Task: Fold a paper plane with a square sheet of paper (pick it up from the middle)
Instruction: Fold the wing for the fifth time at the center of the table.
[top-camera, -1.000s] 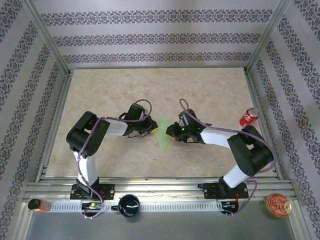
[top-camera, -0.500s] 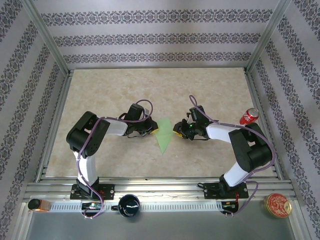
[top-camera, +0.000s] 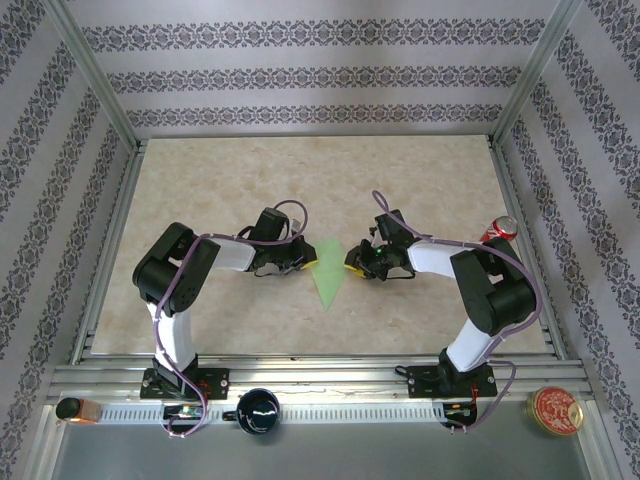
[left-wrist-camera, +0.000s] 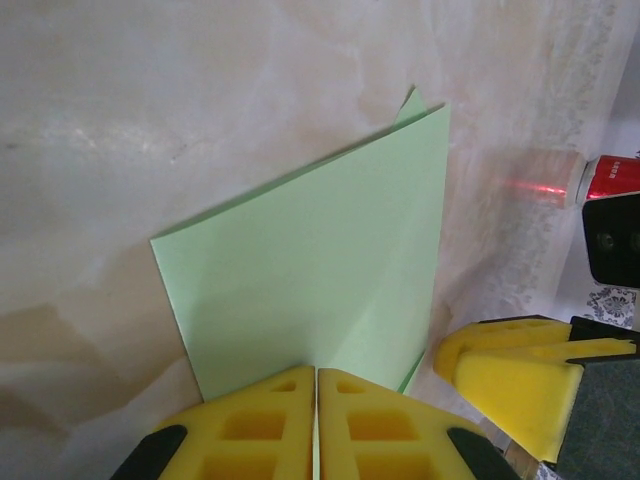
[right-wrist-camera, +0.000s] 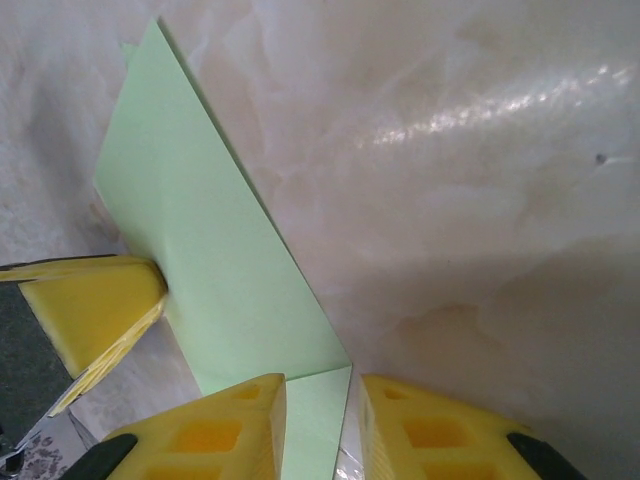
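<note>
The paper (top-camera: 327, 272) lies in the middle of the table (top-camera: 420, 180), btw. the two arms. It is already folded to a pointed shape w/ the tip toward the near edge, and I think it is not yet a finished plane. The left claw (left-wrist-camera: 315, 385) is pressed together on the left edge of the paper. In the left wrist view the green edge goes straight into the seam of the yellow fingers (left-wrist-camera: 265, 420), so the sheet is pinned there, probably to stop it sliding while the other side is worked. The right claw (right-wrist-camera: 322, 395) stands apart, w/ one corner of the paper lying in the gap, not clamped. It seems placed to close on this flap and turn it over for the next fold. A second layer shows under the top one at the edges, so the grip should take one layer only. The red can (top-camera: 498, 232) is well apart at the right side, no risk.
</note>
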